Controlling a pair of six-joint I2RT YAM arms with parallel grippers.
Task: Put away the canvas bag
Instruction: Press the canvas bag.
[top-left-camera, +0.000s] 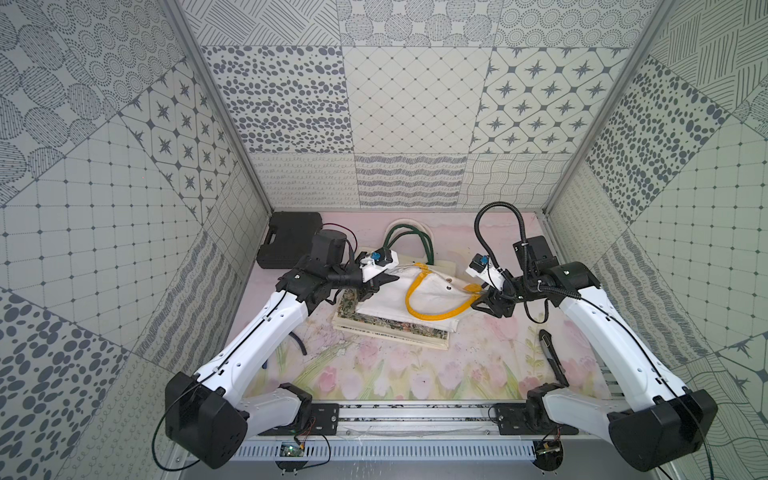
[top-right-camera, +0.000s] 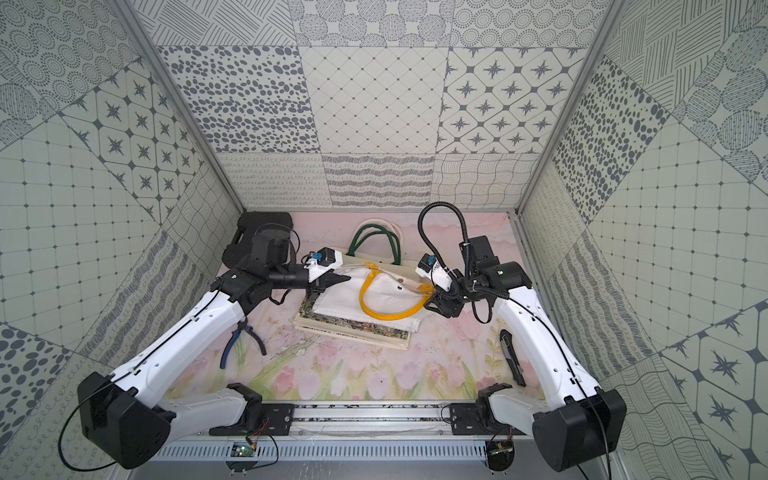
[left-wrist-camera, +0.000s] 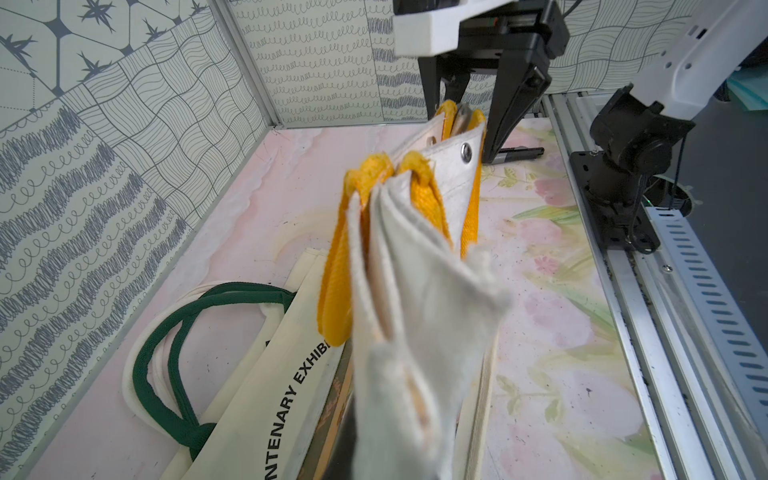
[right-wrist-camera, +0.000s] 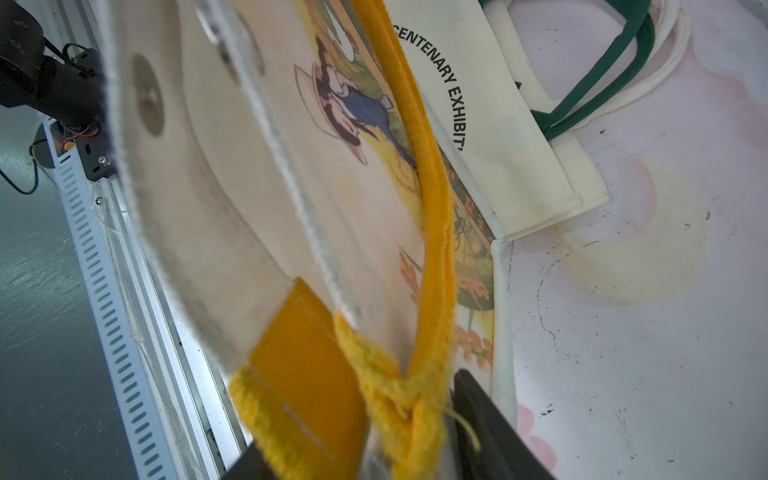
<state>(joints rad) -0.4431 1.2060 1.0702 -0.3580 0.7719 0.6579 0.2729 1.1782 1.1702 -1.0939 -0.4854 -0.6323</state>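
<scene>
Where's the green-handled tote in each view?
Top view: green-handled tote at the back middle of the table, behind the canvas bag.
Top view: tote in the same spot.
Left wrist: tote flat on the table beside the canvas bag, print showing.
Right wrist: tote behind the yellow handle.
Shared landmark: yellow handle, in all four.

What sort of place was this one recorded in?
Likely a robot test booth: patterned wall panels on a metal frame, left arm and right arm bolted to a rail, flower-print table mat.
</scene>
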